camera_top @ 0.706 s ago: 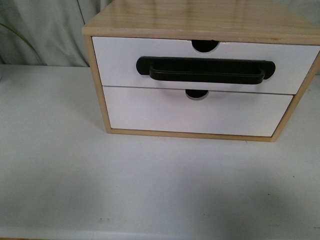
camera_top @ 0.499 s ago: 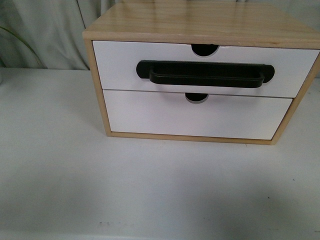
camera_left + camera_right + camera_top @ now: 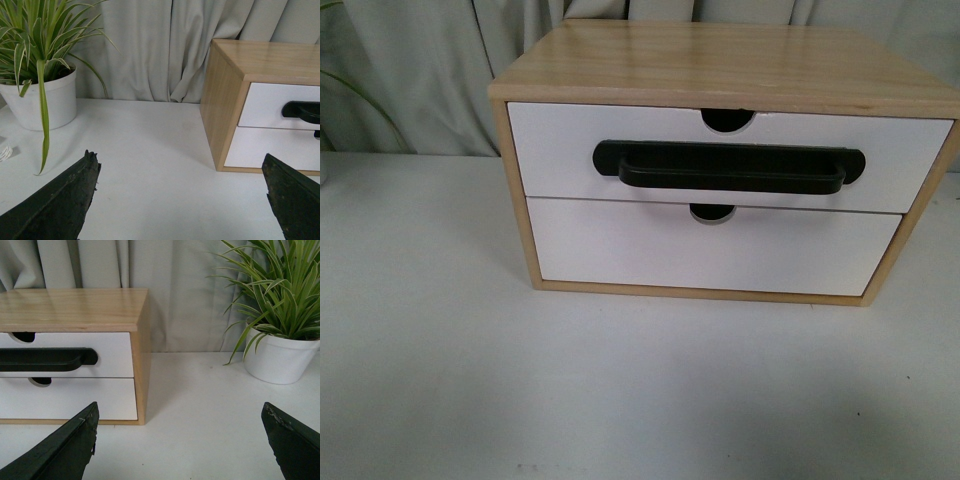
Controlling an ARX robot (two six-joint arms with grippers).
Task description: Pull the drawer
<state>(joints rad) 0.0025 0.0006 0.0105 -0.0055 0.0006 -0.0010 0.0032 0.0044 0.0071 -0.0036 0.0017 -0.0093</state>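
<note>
The drawer (image 3: pixel 560 150) is the upper white front of a light wood cabinet (image 3: pixel 720 60); it carries a long black bar handle (image 3: pixel 730 166) and a half-round notch in its top edge, and sits flush with the cabinet. Neither arm shows in the front view. My left gripper (image 3: pixel 181 170) is open over the white table, off the cabinet's left side, where the drawer (image 3: pixel 265 105) and a bit of handle (image 3: pixel 301 110) show. My right gripper (image 3: pixel 180 415) is open off the cabinet's right side, with the drawer (image 3: pixel 112 347) and handle (image 3: pixel 45 359) ahead of it.
A plain white lower drawer front (image 3: pixel 620 245) sits under the handled one. A potted striped plant (image 3: pixel 40 95) stands left of the cabinet, another (image 3: pixel 280 355) to its right. Grey curtain (image 3: pixel 420 70) hangs behind. The white table (image 3: pixel 620 390) stretches in front of the cabinet.
The cabinet sits lower and slightly smaller in the front view than before, with more of its wooden top showing. The drawer stays flush with the cabinet.
</note>
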